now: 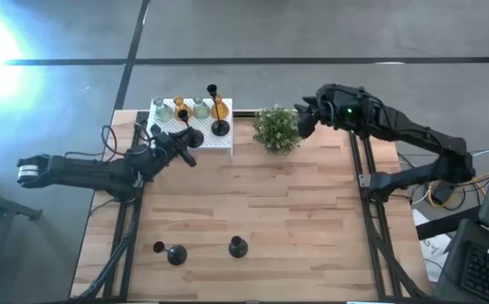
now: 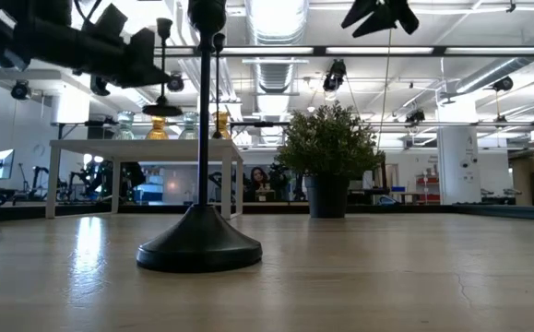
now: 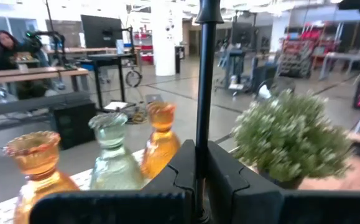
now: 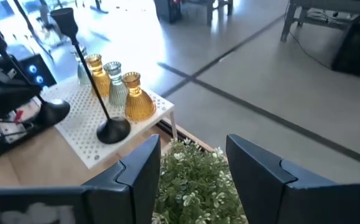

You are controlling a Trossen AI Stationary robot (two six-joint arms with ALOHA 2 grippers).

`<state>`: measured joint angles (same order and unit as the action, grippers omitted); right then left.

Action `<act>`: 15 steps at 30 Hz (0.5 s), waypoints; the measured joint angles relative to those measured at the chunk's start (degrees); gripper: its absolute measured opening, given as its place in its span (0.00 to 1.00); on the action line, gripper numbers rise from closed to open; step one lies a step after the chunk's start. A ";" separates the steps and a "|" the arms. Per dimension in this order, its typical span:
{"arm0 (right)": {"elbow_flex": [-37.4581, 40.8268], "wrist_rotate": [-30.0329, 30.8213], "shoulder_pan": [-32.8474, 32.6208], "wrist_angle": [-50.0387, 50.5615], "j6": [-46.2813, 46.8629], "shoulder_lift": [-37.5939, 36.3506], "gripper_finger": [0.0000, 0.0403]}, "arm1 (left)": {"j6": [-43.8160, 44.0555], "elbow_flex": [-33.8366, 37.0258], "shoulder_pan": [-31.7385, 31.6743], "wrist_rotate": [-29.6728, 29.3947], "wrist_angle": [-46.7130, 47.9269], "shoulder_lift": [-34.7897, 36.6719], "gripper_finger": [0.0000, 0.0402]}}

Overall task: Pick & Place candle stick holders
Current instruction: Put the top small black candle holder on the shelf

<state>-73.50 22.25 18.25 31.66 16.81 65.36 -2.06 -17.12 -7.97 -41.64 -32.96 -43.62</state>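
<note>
High view showed the left gripper over the near edge of the white perforated box at the table's far left, and the left wrist view showed its jaws closed tight on the thin stem of a black candle stick holder, whose long axis ran straight up between the fingers, the upper end rising out of the picture. Just beyond it on the box stood an amber glass holder, a clear glass holder and a second amber holder, all upright and close together. Another tall black holder stood upright on the box beside the glass ones, base down and cup up. Right of the box sat the bushy potted plant, with the right gripper hovering over it, jaws partly open and holding nothing. Two more black holders and stood on the wooden table near its front edge, well apart from the box.
</note>
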 joint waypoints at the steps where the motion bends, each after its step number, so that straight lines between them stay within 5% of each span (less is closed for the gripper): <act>1: 1.84 -0.01 0.10 -1.54 0.26 -1.03 0.44 | -0.56 0.35 -0.26 -0.03 -0.09 -0.10 0.04; 6: 9.46 -0.05 0.19 -8.91 0.80 -5.27 0.44 | -0.78 1.08 -2.50 0.44 -0.10 -1.10 0.04; 15: 17.69 -0.21 0.19 -17.31 0.80 -9.26 0.43 | 1.90 1.46 -9.55 9.60 -2.37 -4.98 0.04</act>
<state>-55.81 22.04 18.43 14.35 17.61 56.10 -0.16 -15.66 -17.52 -32.04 -35.33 -48.60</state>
